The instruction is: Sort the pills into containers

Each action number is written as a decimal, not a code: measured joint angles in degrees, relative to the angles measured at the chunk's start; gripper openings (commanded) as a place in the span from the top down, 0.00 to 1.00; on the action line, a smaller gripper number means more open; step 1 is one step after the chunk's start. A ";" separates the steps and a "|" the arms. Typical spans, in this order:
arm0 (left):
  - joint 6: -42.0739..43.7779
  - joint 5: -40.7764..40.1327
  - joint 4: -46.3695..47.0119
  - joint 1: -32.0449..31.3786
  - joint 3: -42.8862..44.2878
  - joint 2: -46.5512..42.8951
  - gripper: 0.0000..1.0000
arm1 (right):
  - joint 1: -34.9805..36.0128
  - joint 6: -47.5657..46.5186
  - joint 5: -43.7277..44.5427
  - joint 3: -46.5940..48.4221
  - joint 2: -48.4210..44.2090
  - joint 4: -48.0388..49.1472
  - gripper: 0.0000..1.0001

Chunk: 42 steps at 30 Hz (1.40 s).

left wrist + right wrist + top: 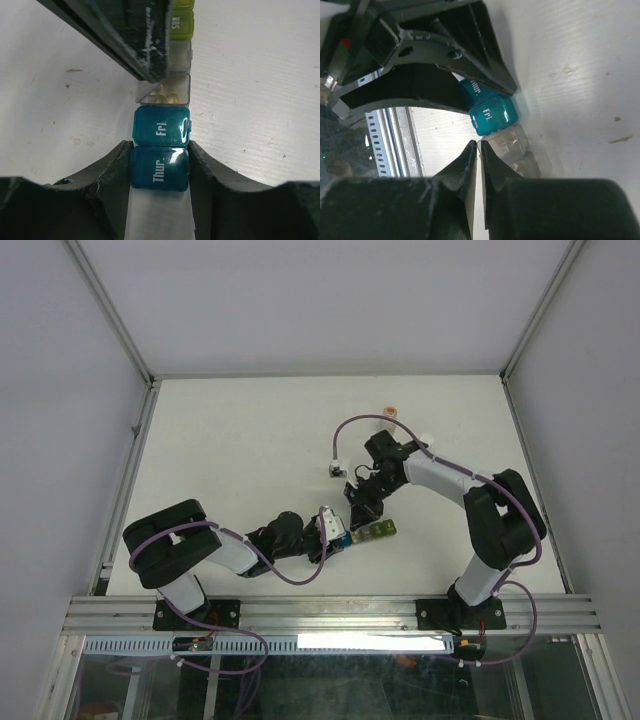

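The containers (368, 532) are a strip of joined compartments lying on the white table (240, 450). My left gripper (160, 172) is shut on the blue "Thur" compartment (159, 168), with the teal "Fri" one (161, 126) just beyond it. The grey compartment (172, 90) shows yellowish pills (165, 96) inside. The yellow-green "SUN" compartment (181, 24) is second from the far end. My right gripper (479, 146) is shut, its tips at the edge of the grey compartment (507, 145). I cannot tell whether it pinches the lid. One of its fingers (135, 35) reaches over the strip.
A small orange-capped bottle (390, 413) stands near the table's far edge. Metal frame rails (130, 480) run along the left and right sides. The aluminium base rail (330, 615) lies along the near edge.
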 measured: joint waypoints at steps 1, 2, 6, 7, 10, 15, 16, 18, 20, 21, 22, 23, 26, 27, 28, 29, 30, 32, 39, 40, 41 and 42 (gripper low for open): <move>0.00 0.00 -0.13 0.00 0.09 0.00 0.85 | 0.50 -0.24 0.55 -0.52 -0.26 -0.24 0.91; 0.00 0.00 -0.28 0.00 0.17 0.00 0.85 | 0.94 -0.48 1.14 -1.05 -0.39 -0.46 0.91; -0.02 0.00 -0.70 0.00 0.39 0.00 0.85 | 2.54 -0.55 4.81 -2.49 -0.39 -0.79 0.91; -0.02 0.00 -0.72 0.00 0.39 0.00 0.85 | 2.82 -0.50 5.75 -2.58 -0.39 -0.66 0.91; -0.02 0.00 -0.72 0.00 0.42 0.00 0.85 | 3.43 -0.26 8.11 -2.58 -0.42 -0.26 0.91; -0.02 0.00 -0.94 0.00 0.55 0.00 0.85 | 3.65 0.35 9.75 -2.78 -0.85 0.87 0.92; -0.02 0.00 -1.07 0.00 0.63 0.00 0.86 | 3.65 0.52 9.90 -2.93 -1.22 1.18 0.92; -0.02 0.02 -1.25 0.00 0.76 0.00 0.86 | 3.67 0.85 10.05 -3.28 -2.54 1.64 0.92; -0.02 0.02 -1.38 0.00 0.83 0.00 0.86 | 3.78 1.03 10.10 -3.28 -3.78 2.01 0.93; -0.02 0.04 -1.49 0.00 0.90 0.00 0.86 | 3.87 1.03 10.12 -3.28 -4.24 2.23 0.93; -0.02 0.04 -1.64 0.00 1.01 0.00 0.86 | 4.07 1.05 10.19 -3.28 -4.66 2.49 0.93; -0.02 0.04 -1.73 0.00 1.05 0.00 0.86 | 4.31 1.05 10.27 -3.28 -4.81 2.71 0.94; -0.02 0.07 -1.79 0.00 1.07 0.00 0.87 | 5.64 1.03 12.17 -4.00 -4.50 3.72 0.96; -0.02 0.07 -1.81 0.00 1.09 0.00 0.87 | 6.16 1.14 13.29 -4.35 -4.00 3.91 0.96; -0.02 0.09 -1.88 0.00 1.14 0.00 0.87 | 6.75 1.33 14.93 -4.57 -3.02 4.04 0.96; -0.02 0.13 -1.99 0.00 1.18 0.00 0.88 | 7.15 2.03 16.33 -4.59 -1.66 4.15 0.97; -0.02 0.22 -2.12 0.00 1.25 0.00 0.88 | 7.30 2.84 15.61 -4.11 -0.74 3.82 0.97; -0.04 0.50 -2.36 0.00 1.38 0.00 0.88 | 7.52 3.91 16.94 -3.39 -0.48 4.26 0.96; -0.07 0.70 -2.91 0.00 1.75 0.00 0.77 | 3.74 3.85 12.22 -3.15 -0.48 3.21 0.84; -0.09 0.72 -3.02 0.00 1.84 0.00 0.71 | 2.32 3.54 10.64 -3.15 -0.66 2.71 0.81; -0.20 0.79 -3.13 0.00 1.90 0.00 0.62 | 0.46 3.08 8.85 -3.17 -1.11 2.25 0.78; -0.42 0.87 -3.23 0.02 2.01 0.00 0.52 | -1.38 2.62 7.23 -3.23 -2.16 1.92 0.74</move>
